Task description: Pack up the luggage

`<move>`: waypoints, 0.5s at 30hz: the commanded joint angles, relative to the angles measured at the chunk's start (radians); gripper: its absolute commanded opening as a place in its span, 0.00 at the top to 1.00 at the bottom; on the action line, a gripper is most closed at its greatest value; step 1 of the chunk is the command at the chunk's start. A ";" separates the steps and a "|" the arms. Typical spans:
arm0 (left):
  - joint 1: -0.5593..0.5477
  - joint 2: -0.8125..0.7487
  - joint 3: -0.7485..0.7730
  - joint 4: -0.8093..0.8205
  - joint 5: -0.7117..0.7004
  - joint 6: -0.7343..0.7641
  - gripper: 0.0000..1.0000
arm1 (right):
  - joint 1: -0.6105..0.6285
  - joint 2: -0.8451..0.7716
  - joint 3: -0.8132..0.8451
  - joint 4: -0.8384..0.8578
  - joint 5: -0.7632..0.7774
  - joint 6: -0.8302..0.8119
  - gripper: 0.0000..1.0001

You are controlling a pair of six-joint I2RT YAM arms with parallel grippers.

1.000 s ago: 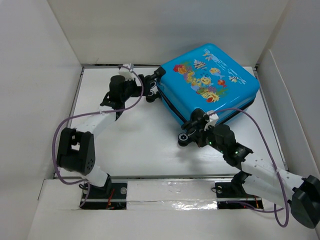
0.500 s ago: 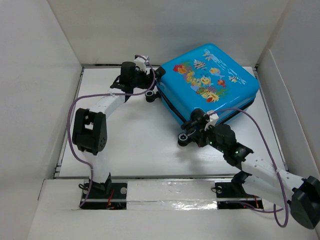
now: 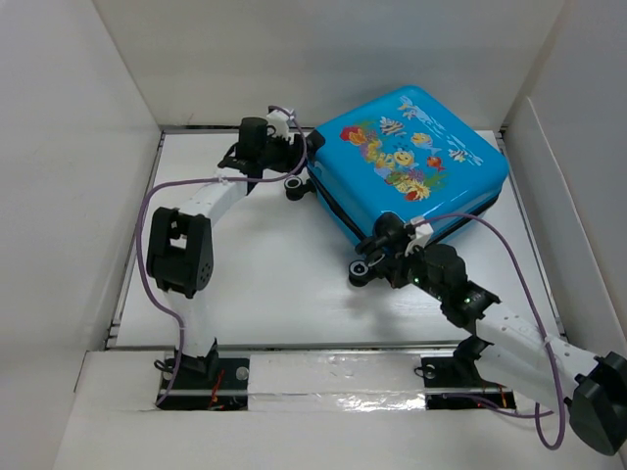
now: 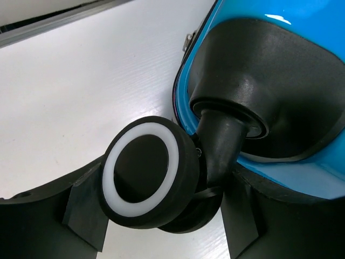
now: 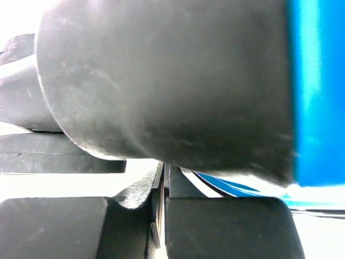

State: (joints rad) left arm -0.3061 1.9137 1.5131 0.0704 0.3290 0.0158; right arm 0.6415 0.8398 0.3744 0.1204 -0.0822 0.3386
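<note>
The luggage (image 3: pixel 416 157), a bright-blue suitcase with a fish print, lies closed and flat at the back right of the table. My left gripper (image 3: pixel 290 168) is at its left corner. In the left wrist view it (image 4: pixel 164 224) straddles a black wheel with a white ring (image 4: pixel 141 172), both fingers against it, below the blue shell (image 4: pixel 318 32). My right gripper (image 3: pixel 390 253) is at the near corner, beside another wheel (image 3: pixel 361 272). In the right wrist view its fingers (image 5: pixel 164 216) are pressed together on a thin silvery zipper pull (image 5: pixel 135 190), under a dark wheel housing (image 5: pixel 161 81).
White walls (image 3: pixel 78 147) enclose the white table (image 3: pixel 265 264) on the left, back and right. The arm bases and a strip of silver tape (image 3: pixel 333 367) lie along the near edge. Purple cables loop beside both arms.
My left arm has swung right and forward to the suitcase's left corner and taken its wheel between the fingers. My right gripper has stayed at the near corner.
</note>
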 commanded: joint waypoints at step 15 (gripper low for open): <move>-0.198 -0.534 -0.836 0.769 -0.203 -0.370 1.00 | -0.489 -0.030 0.265 -0.024 -0.347 -0.095 1.00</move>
State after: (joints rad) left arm -0.4305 1.4326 0.7109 0.7059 0.1757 -0.3252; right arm 0.2428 0.8490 0.4892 -0.1104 -0.3828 0.2794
